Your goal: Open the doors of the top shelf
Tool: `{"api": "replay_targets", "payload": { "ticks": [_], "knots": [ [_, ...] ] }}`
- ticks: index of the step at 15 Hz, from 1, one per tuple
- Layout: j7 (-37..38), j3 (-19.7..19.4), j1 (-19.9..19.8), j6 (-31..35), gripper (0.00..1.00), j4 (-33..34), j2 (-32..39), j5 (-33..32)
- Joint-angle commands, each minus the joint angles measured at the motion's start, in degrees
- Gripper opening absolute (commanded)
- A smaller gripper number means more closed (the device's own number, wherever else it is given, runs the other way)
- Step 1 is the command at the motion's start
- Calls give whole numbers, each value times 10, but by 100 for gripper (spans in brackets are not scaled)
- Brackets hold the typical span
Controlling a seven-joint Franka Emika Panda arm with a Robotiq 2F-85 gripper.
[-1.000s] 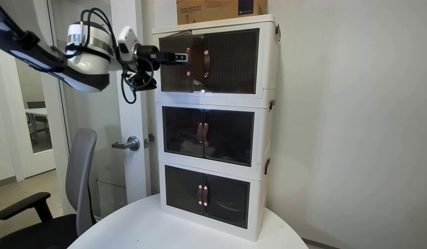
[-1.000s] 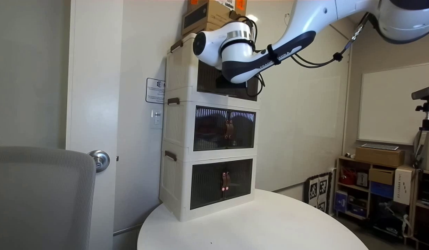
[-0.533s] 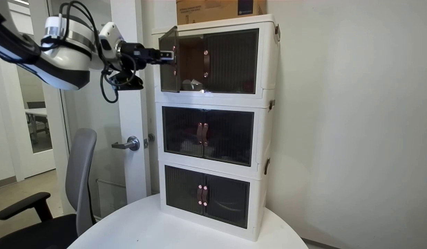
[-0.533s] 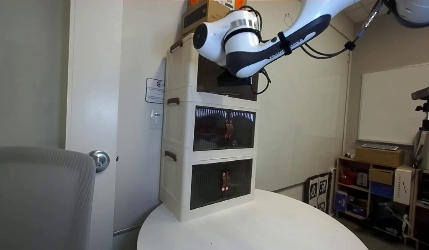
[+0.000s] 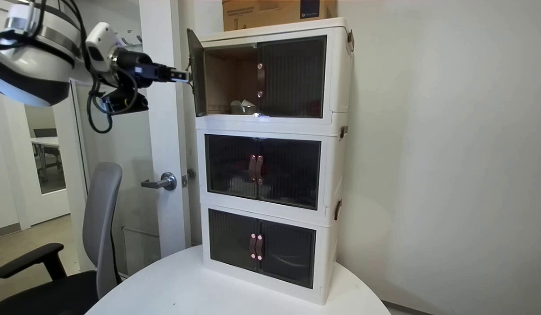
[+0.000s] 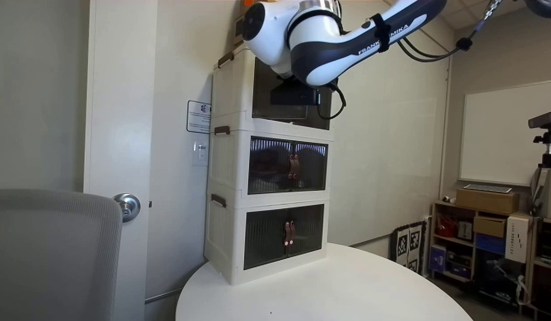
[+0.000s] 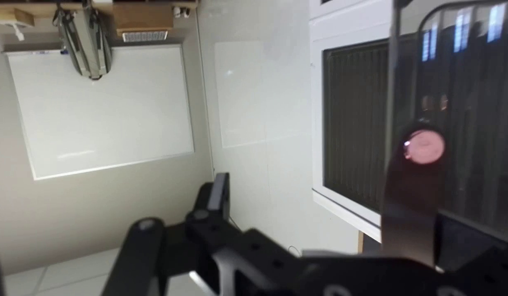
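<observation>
The top shelf (image 5: 275,125) is the highest tier of the white three-tier cabinet. Its left door (image 5: 199,74), dark and ribbed, stands swung outward. Its right door (image 5: 292,76) is closed, with a brown handle (image 5: 261,81). My gripper (image 5: 183,76) is at the open door's handle, in front of the cabinet. In the wrist view this brown handle (image 7: 412,205) with a pink stud is large at the right; one finger stands well apart from it, so the jaws are open. The far finger is mostly hidden behind the handle and the door. In an exterior view the arm hides the gripper.
A small clear container (image 5: 243,108) stands inside the opened tier. Two lower tiers (image 5: 264,173) have closed doors. A cardboard box (image 5: 275,15) is on top. The cabinet stands on a round white table (image 5: 187,288); a grey chair (image 5: 102,218) and a glass door are beside it.
The left top door has swung from slightly ajar to well open, exposing the inside. The gripper has moved back and leftward with the door's handle. The right door has not moved.
</observation>
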Motion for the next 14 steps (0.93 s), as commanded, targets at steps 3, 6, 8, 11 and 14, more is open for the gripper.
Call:
{"api": "replay_targets", "payload": {
  "ticks": [3,6,8,11,14],
  "knots": [
    [39,49,15,102,100,-74,-45,47],
    [44,59,20,147,100,-89,-48,54],
    [40,62,19,166,100,-100,-56,73],
    [-2,66,0,245,100,-105,-73,150],
    [-86,56,-27,330,100,-115,-107,250]
  ]
}}
